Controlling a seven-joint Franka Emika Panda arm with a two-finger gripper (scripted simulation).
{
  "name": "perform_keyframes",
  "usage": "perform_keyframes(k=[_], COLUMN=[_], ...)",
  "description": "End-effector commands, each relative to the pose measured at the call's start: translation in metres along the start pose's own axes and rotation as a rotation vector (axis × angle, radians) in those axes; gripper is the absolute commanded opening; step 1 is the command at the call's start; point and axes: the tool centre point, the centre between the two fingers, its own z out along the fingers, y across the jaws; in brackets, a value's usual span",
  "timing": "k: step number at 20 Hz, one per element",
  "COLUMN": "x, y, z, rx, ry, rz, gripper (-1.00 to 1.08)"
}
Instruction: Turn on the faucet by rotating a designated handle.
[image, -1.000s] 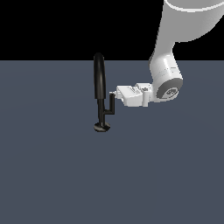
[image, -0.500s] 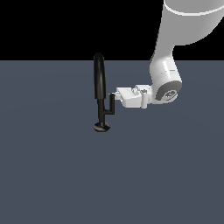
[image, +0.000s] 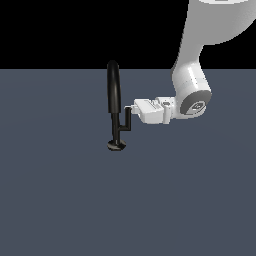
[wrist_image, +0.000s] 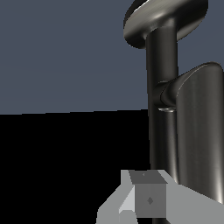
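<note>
The glossy black faucet (image: 114, 95) stands upright on its round disc base (image: 116, 145), with the tall arched spout above the thin stem. The handle (image: 128, 119) is a small L-shaped rod branching from the stem toward the exterior view's right, with its peg pointing up. My gripper (image: 131, 108) reaches in horizontally from the exterior view's right. Its tips are at the top of the peg, and its fingers look closed together, holding nothing. In the wrist view the stem (wrist_image: 162, 109), the handle's peg (wrist_image: 201, 140) and the base (wrist_image: 166, 17) loom close beyond my fingertips (wrist_image: 148, 199).
The faucet stands alone on a flat dark grey-blue surface (image: 60, 200). The white arm (image: 192, 85) comes down from the upper part of the exterior view's right. Black background lies beyond the far edge.
My gripper has sunk slightly and stays against the top of the handle's peg. The handle and faucet look almost unchanged.
</note>
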Motion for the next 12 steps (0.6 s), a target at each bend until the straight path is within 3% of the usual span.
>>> perform_keyframes(k=[1,12], x=[-0.002,-0.011], y=[0.006,0.034], z=[0.000,0.000], rx=[0.000,0.000], ry=[0.000,0.000], rz=[0.000,0.000], gripper=[-1.00,-1.00])
